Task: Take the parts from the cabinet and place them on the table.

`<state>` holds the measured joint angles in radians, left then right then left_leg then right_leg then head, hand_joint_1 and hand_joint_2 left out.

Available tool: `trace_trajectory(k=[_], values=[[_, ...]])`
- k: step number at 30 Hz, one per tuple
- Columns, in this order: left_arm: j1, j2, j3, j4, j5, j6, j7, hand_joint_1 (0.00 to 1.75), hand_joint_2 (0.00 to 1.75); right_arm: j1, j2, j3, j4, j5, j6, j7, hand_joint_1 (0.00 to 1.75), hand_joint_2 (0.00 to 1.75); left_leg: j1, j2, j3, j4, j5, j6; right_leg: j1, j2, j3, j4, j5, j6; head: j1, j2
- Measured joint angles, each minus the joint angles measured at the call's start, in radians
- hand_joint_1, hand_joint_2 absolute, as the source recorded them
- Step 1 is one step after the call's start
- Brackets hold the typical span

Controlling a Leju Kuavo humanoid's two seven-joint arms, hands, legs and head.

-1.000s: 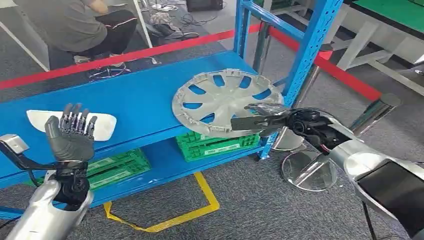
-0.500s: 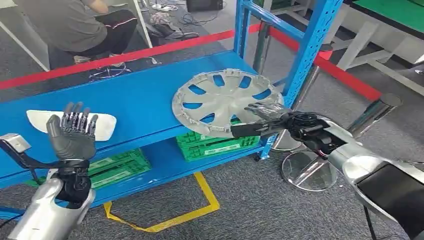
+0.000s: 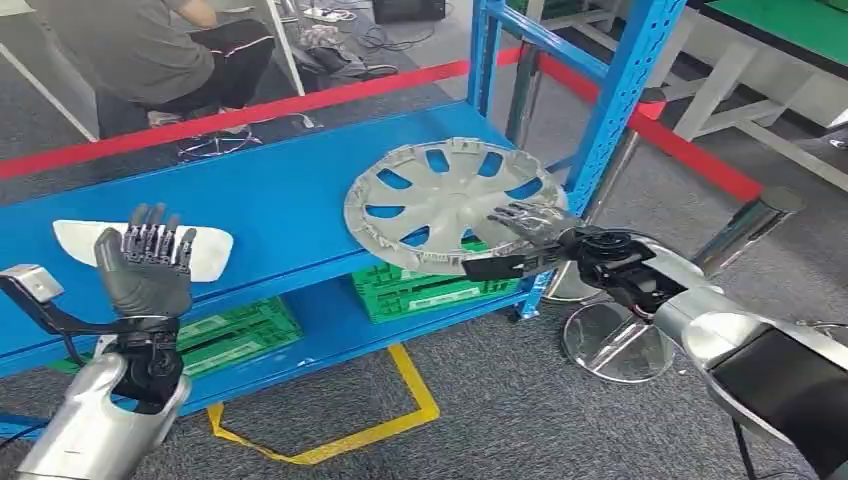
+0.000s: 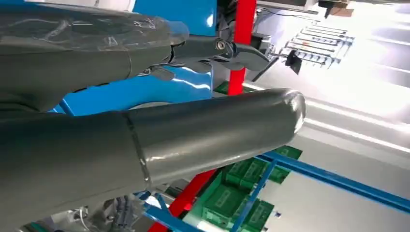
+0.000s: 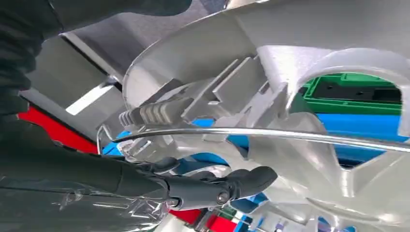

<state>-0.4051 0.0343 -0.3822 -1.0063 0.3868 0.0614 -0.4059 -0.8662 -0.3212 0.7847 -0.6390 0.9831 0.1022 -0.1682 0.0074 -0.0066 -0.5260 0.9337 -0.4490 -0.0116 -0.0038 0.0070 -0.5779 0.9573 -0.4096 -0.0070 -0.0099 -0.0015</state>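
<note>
A silver hubcap [image 3: 440,200] lies flat on the blue shelf [image 3: 270,190], its near edge overhanging the shelf front. My right hand [image 3: 525,240] straddles the hubcap's near right rim, with fingers [image 3: 520,215] lying on its face and the thumb stretched out straight under the rim. The right wrist view shows the hubcap's ribbed underside [image 5: 290,58] with dark fingers [image 5: 212,186] beside it. A white oblong part [image 3: 85,240] lies at the shelf's left. My left hand [image 3: 145,270] is raised in front of it, palm spread, holding nothing.
Green crates [image 3: 430,290] [image 3: 225,335] sit on the lower shelf. A blue rack post [image 3: 615,90] rises just right of the hubcap. A chrome barrier-post base [image 3: 610,340] stands under my right arm. Yellow tape [image 3: 400,420] marks the floor. A person [image 3: 150,50] sits behind the rack.
My right hand has slid a little further left over the hubcap's rim. The hubcap, the white part and my left hand have stayed put.
</note>
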Motion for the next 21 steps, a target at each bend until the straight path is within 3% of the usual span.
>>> trace_trajectory(k=[12, 21], values=[[-0.001, -0.001, 0.000, 0.006, 0.006, 0.002, -0.007, 0.00, 0.00, 0.000, 0.001, 0.005, 0.039, 0.047, -0.091, -0.029, 0.00, 1.75, 0.000, 0.000, 0.000, 0.000, 0.000, 0.000, 0.000, 0.000, 0.000, 0.000, 0.000, 0.000, 0.000, 0.000], [-0.001, 0.000, 0.000, 0.006, 0.007, 0.005, -0.008, 0.00, 0.00, 0.000, 0.002, 0.005, 0.058, 0.048, -0.105, -0.035, 0.00, 1.75, 0.000, 0.000, 0.000, 0.000, 0.000, 0.000, 0.000, 0.000, 0.000, 0.000, 0.000, 0.000, 0.000, 0.000]])
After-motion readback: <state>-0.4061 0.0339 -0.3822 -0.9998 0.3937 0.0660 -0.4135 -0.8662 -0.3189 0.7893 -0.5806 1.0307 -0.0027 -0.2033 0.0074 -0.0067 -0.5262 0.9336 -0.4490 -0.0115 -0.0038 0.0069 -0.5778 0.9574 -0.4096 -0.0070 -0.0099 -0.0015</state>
